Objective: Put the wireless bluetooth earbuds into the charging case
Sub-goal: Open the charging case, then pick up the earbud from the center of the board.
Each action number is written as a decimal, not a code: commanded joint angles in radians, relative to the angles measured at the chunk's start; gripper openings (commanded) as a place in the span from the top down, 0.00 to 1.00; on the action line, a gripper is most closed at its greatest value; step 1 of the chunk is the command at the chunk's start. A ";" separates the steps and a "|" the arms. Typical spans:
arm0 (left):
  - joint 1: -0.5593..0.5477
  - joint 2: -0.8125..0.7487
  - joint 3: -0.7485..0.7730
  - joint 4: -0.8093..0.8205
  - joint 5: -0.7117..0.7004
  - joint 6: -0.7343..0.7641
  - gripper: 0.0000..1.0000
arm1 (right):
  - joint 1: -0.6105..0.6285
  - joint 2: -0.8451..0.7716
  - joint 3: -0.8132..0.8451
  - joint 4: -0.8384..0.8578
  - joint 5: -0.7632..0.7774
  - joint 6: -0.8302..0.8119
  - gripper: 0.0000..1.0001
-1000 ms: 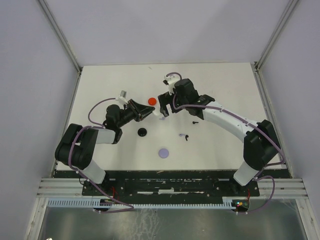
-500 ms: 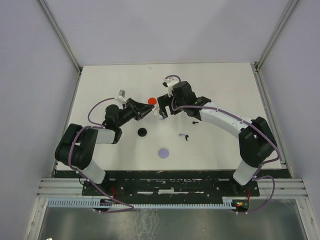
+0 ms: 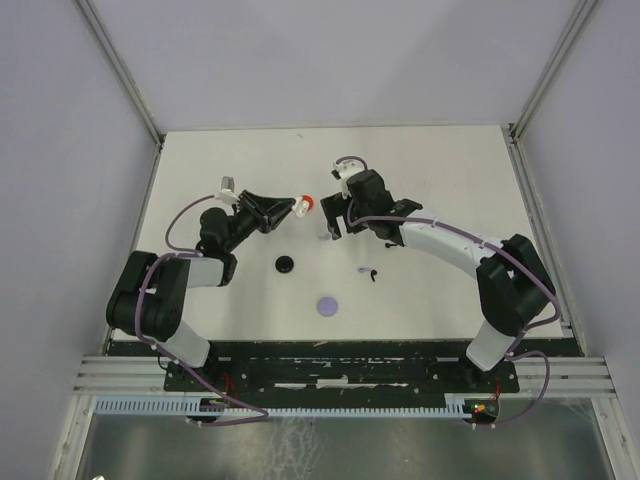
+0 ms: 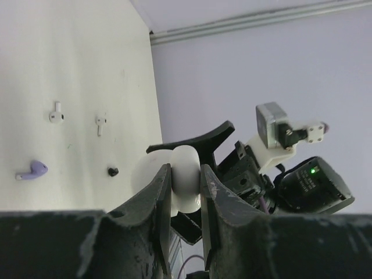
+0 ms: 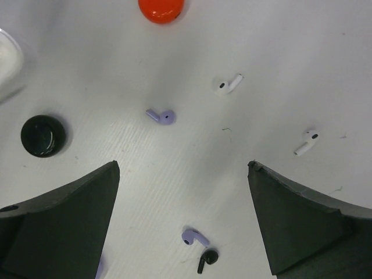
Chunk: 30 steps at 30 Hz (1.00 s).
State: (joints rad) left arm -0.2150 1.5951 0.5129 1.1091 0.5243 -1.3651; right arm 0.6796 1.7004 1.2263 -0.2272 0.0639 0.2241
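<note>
- White table (image 3: 450,160), pale walls on three sides.
- Left gripper (image 3: 292,208) clenched on the white charging case (image 4: 185,168), left of table centre.
- Right gripper (image 5: 181,174) released, jaws wide, over table centre.
- Loose at table centre, apart from the case: lavender earbuds (image 5: 161,116), white earbuds (image 5: 227,85), black earbud (image 5: 205,260).
- Red disc (image 5: 161,9) and black disc (image 5: 43,135) nearby.

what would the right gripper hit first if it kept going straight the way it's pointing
The right gripper, open, looks aimed down at bare table, close to the lavender earbud ahead of its fingers; it might catch that bud, as depth is unclear.
</note>
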 commanded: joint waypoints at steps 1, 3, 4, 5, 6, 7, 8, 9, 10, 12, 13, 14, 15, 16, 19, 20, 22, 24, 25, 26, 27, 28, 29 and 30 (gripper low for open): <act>0.045 -0.065 -0.013 0.063 -0.046 -0.043 0.97 | -0.018 -0.022 0.025 -0.043 0.120 -0.006 0.01; 0.051 -0.082 -0.019 0.055 -0.047 -0.040 0.97 | -0.029 0.023 0.067 -0.093 0.150 -0.022 0.02; 0.051 -0.093 -0.023 0.047 -0.047 -0.034 0.97 | -0.037 0.050 0.104 -0.121 0.165 -0.038 0.02; 0.053 -0.103 -0.027 0.040 -0.047 -0.029 0.97 | -0.042 0.080 0.133 -0.145 0.179 -0.046 0.03; 0.052 -0.116 -0.033 0.032 -0.047 -0.025 0.97 | -0.045 0.114 0.161 -0.171 0.213 -0.061 0.03; 0.053 -0.126 -0.039 0.027 -0.047 -0.021 0.97 | -0.049 0.133 0.177 -0.184 0.234 -0.071 0.03; 0.052 -0.136 -0.047 0.022 -0.048 -0.018 0.97 | -0.055 0.151 0.190 -0.190 0.248 -0.076 0.03; 0.053 -0.145 -0.054 0.014 -0.050 -0.014 0.97 | -0.063 0.166 0.201 -0.199 0.255 -0.076 0.03; 0.054 -0.156 -0.060 0.007 -0.052 -0.009 0.97 | -0.076 0.179 0.210 -0.203 0.259 -0.071 0.04; 0.053 -0.172 -0.073 -0.007 -0.056 0.002 0.97 | -0.099 0.207 0.236 -0.231 0.269 -0.047 0.06; 0.054 -0.178 -0.075 -0.015 -0.057 0.007 0.97 | -0.111 0.221 0.251 -0.248 0.275 -0.032 0.08; 0.053 -0.182 -0.078 -0.021 -0.057 0.010 0.97 | -0.120 0.232 0.259 -0.257 0.279 -0.021 0.09; 0.052 -0.187 -0.079 -0.025 -0.058 0.014 0.97 | -0.130 0.238 0.264 -0.258 0.278 -0.014 0.11; 0.052 -0.189 -0.081 -0.029 -0.058 0.016 0.97 | -0.139 0.244 0.268 -0.261 0.274 -0.008 0.12; 0.054 -0.190 -0.081 -0.034 -0.057 0.021 0.97 | -0.158 0.269 0.295 -0.282 0.262 0.003 0.18; 0.053 -0.189 -0.081 -0.034 -0.056 0.021 0.97 | -0.165 0.280 0.305 -0.292 0.260 0.009 0.20; 0.053 -0.186 -0.080 -0.033 -0.055 0.021 0.97 | -0.175 0.303 0.328 -0.305 0.244 0.017 0.24; 0.052 -0.184 -0.081 -0.031 -0.055 0.022 0.97 | -0.183 0.318 0.341 -0.312 0.230 0.024 0.29; 0.053 -0.184 -0.081 -0.031 -0.055 0.021 0.97 | -0.187 0.324 0.348 -0.315 0.223 0.030 0.32; 0.054 -0.184 -0.081 -0.032 -0.056 0.023 0.97 | -0.191 0.332 0.357 -0.319 0.217 0.034 0.36; 0.053 -0.184 -0.082 -0.033 -0.055 0.023 0.97 | -0.192 0.339 0.363 -0.325 0.211 0.041 0.41; 0.053 -0.183 -0.084 -0.033 -0.055 0.023 0.97 | -0.196 0.347 0.373 -0.339 0.205 0.048 0.44; 0.052 -0.183 -0.084 -0.032 -0.054 0.023 0.97 | -0.200 0.355 0.386 -0.351 0.199 0.057 0.46; 0.053 -0.183 -0.084 -0.031 -0.053 0.023 0.97 | -0.204 0.360 0.395 -0.363 0.194 0.066 0.47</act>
State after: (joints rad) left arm -0.1631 1.4342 0.4343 1.0454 0.4732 -1.3769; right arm 0.4877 2.0392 1.5558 -0.5476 0.2810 0.2466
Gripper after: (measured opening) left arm 0.292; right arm 0.555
